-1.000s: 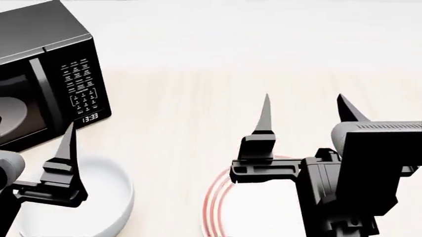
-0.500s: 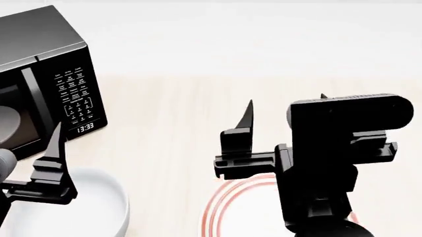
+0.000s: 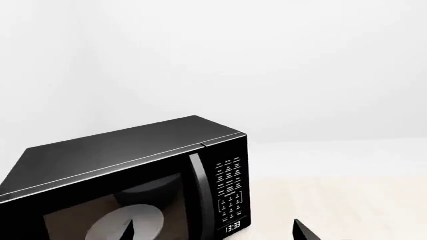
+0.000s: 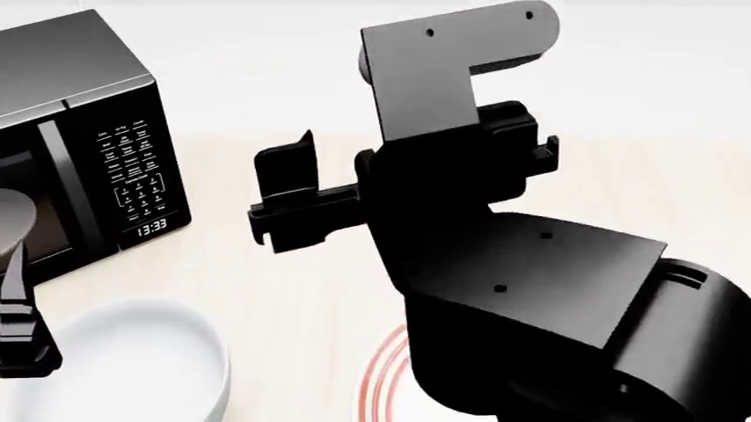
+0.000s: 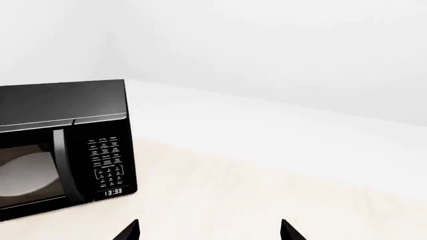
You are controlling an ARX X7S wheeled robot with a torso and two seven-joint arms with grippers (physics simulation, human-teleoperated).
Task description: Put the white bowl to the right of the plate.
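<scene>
We see the glossy white deep bowl (image 4: 135, 369) on the pale wooden worktop (image 4: 294, 290), before the black microwave (image 4: 83, 141). Our bulky black right arm (image 4: 516, 281) hides most of the red-ringed flat plate (image 4: 382, 382).

A black microwave (image 4: 83, 132) stands on a pale wooden counter (image 4: 294, 290) before a white wall (image 3: 267, 65).

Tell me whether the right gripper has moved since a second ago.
Yes. In the head view the right gripper has risen and swung left, from over the plate up to level with the microwave keypad.
</scene>
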